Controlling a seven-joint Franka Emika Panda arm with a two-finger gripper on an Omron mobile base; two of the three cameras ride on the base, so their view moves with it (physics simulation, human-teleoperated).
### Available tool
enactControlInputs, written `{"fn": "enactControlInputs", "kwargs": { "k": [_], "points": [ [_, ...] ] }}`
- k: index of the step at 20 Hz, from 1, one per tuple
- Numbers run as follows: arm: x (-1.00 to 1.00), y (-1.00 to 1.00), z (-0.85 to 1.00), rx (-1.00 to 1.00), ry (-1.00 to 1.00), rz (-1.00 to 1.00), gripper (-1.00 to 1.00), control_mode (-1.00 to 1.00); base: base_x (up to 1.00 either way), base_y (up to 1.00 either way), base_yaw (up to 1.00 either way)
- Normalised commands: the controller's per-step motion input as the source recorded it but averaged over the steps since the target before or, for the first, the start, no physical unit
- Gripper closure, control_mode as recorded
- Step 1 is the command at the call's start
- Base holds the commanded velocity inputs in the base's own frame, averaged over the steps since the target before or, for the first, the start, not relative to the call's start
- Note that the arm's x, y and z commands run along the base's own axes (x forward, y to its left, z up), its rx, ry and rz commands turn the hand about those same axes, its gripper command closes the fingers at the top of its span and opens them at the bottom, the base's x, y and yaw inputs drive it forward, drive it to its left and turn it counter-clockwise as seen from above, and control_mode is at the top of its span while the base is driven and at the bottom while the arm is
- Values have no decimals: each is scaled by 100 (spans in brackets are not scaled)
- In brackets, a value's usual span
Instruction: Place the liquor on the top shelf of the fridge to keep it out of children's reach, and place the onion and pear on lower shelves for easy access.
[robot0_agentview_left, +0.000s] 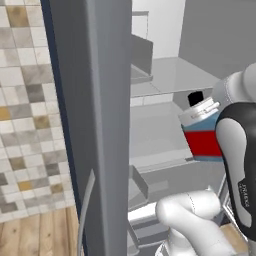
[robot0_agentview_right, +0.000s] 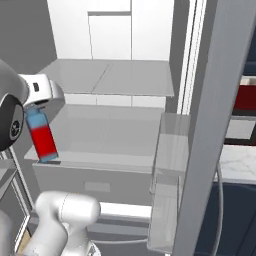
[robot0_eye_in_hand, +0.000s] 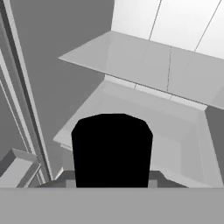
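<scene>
In the left base view, the tiled wall (robot0_agentview_left: 25, 100) and a strip of wooden floor (robot0_agentview_left: 35, 232) sit at the far left, next to the tall grey edge of the fridge (robot0_agentview_left: 95, 125), which stands open onto its pale interior. Further right the liquor (robot0_agentview_left: 202, 132) hangs in front of the shelves, slightly tilted, its black cap up and its red label facing the camera. The arm's white elbow bends low at the bottom of the view, and the dark-jointed forearm rises along the right edge to the hand (robot0_agentview_left: 222, 107), which meets the bottle at its shoulder from the right.

In the right base view, the hand (robot0_agentview_right: 37, 97) reaches in from the left at the level between two shelf panels, clenched on the liquor (robot0_agentview_right: 42, 135) near its top. The bottle hangs below the hand, leaning a little, its base just at the front left corner of a lower shelf (robot0_agentview_right: 100, 132); whether it touches cannot be told. A higher shelf (robot0_agentview_right: 110, 77) lies above and behind it. To the right stand clear door bins (robot0_agentview_right: 167, 165).

In the hand view, the black cap (robot0_eye_in_hand: 111, 151) sits between the fingertips, with the two shelf panels beyond.
</scene>
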Motion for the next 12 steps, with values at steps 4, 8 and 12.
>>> {"fn": "enactControlInputs", "kwargs": {
  "k": [4,8,12],
  "points": [
    [23,6,0,0,-12,-8,100,-100,25,16,-9],
    [35,0,0,1,-29,-13,100,-100,0,0,0],
    [30,0,0,7,-33,-8,100,-100,0,0,0]
  ]
}}
